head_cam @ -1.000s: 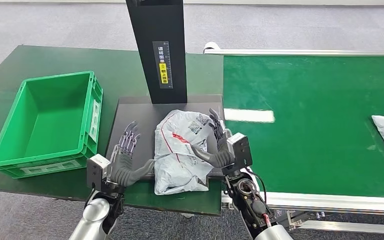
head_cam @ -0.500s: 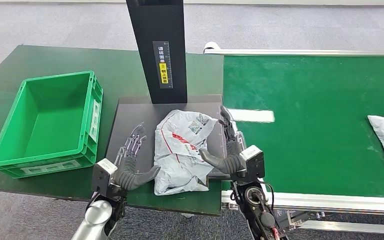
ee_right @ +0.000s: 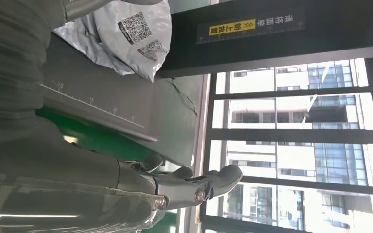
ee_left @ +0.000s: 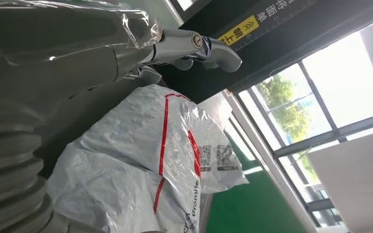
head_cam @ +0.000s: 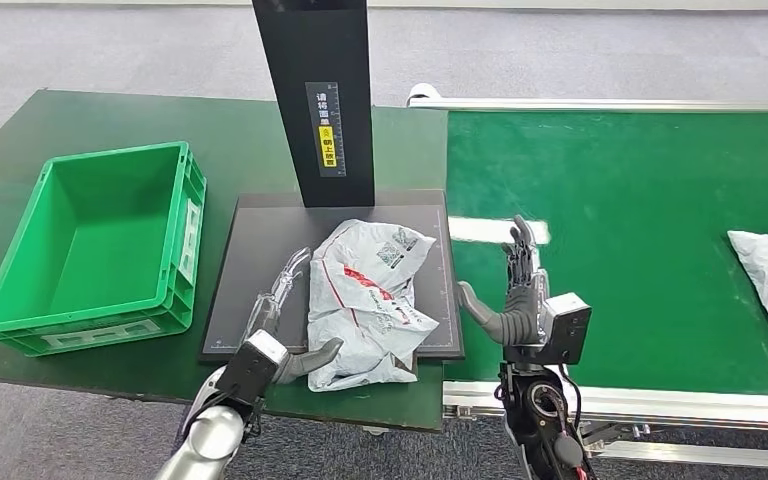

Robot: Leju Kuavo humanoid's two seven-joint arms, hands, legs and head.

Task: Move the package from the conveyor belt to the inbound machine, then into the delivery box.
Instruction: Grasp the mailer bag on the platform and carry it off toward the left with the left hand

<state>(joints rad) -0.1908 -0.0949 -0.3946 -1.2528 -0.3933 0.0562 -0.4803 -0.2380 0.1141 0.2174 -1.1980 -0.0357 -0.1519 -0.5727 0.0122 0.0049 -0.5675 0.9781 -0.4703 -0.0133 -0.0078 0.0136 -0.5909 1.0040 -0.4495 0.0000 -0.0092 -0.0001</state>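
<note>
Head view has the package lying on the inbound machine's plate for scanning, the spread, empty left hand at its 9 o'clock, right hand at 3, likewise empty

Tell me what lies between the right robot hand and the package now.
Head view: only a bare strip of the black scanner platform and its edge separates the right robot hand from the package.

The head view looks forward and down from high on the robot over the table and belt. Each wrist view sits close behind its own hand, turned sideways, facing windows. All three share the package and the black post.
</note>
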